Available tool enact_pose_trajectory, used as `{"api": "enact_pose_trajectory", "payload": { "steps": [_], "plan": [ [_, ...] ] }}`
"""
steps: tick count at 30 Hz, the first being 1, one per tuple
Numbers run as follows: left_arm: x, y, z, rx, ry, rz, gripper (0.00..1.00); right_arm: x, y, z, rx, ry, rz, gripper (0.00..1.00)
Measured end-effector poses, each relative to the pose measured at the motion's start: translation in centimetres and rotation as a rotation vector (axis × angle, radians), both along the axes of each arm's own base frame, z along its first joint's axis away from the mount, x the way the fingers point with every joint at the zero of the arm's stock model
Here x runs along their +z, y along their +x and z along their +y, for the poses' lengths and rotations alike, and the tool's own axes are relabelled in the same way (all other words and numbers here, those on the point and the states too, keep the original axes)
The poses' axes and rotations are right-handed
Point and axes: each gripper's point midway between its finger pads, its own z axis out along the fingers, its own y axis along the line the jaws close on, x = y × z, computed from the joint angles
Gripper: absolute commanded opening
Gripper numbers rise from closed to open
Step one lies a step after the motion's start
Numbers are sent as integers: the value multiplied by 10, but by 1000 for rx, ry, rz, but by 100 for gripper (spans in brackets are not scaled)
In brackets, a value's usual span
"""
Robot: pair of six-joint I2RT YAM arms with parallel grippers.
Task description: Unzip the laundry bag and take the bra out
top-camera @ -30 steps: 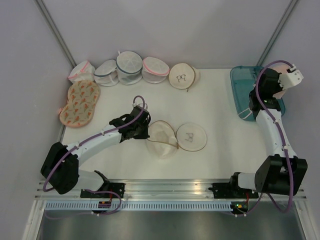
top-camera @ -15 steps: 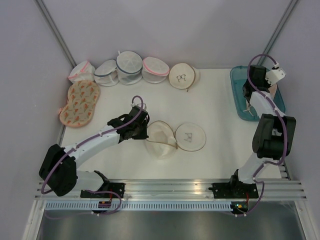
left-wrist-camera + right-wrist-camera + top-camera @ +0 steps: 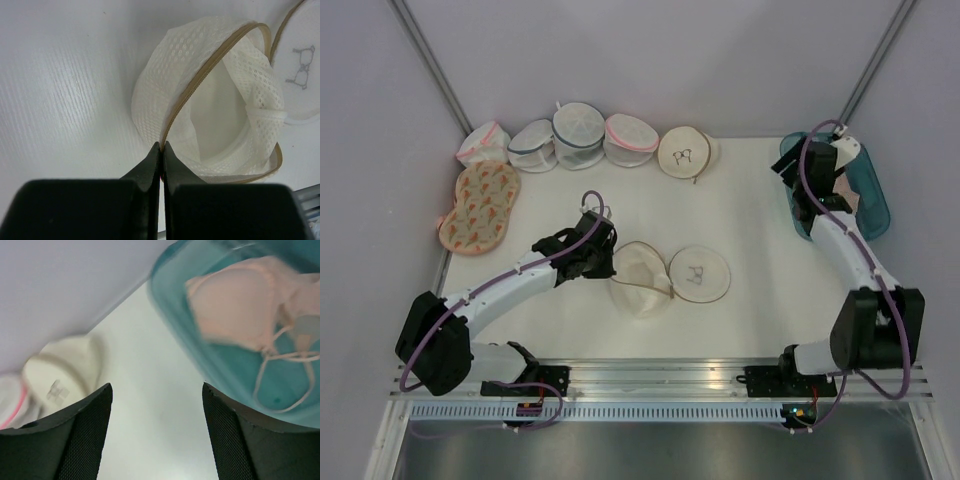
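Just beyond the right end effector (image 3: 156, 390) — spread, empty — lies the bra (image 3: 235, 310); left end effector (image 3: 161, 150) pinches the laundry bag (image 3: 165, 85).

Top cam overlooks the whole table (image 3: 750, 230); left wrist sits close on the mid-table laundry bag (image 3: 165, 70), right wrist faces the far-right corner.

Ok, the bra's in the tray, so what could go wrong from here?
The left pincer looks clamped on the laundry bag's zip rim; pulling back without opening would likely drag the bag across the table. The open right pincer hangs near the bra in the teal tray; its loose strings could catch a finger as the arm leaves.
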Motion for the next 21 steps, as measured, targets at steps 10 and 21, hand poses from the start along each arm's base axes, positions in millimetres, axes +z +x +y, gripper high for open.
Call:
{"api": "enact_pose_trajectory", "payload": {
  "steps": [10,21],
  "plan": [
    [-11,0,-6,-13,-28,7,2,-25,-116,188,520,76,40,71],
    [-14,-2,-7,-9,-48,9,2,-138,-222,200,522,131,377,61]
  ]
}}
